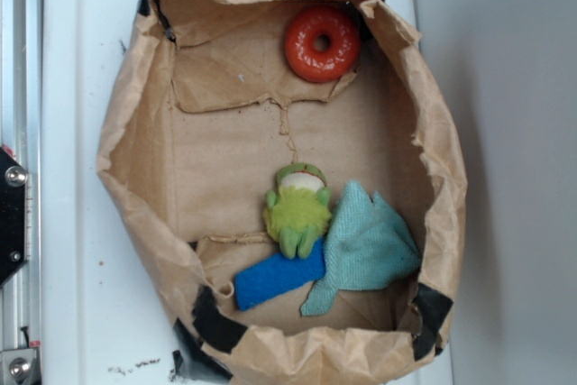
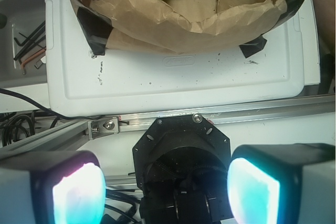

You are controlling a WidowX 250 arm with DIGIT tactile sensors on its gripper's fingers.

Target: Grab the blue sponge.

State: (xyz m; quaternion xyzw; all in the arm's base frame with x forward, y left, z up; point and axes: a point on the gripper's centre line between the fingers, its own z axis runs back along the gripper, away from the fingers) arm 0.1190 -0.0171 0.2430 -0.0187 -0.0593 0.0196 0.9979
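This looks like a robotics lab bench rather than a home. A white plastic lid-like board [image 2: 173, 77] serves as the work surface, and a crumpled brown paper enclosure [image 1: 144, 123] patched with black tape [image 2: 94, 27] sits on it. Just beside the board's edge runs an aluminium extrusion rail [image 2: 252, 111] with bolted brackets. Beyond the board's far corner lie loose black cables [image 2: 18, 124] and hex keys [image 2: 29, 38].

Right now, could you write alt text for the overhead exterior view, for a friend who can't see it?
A blue sponge lies near the bottom of a crumpled brown paper bin, partly tucked under a green plush toy, with a pale teal cloth to the right. An orange ring sits at the top; no robot arm shows.
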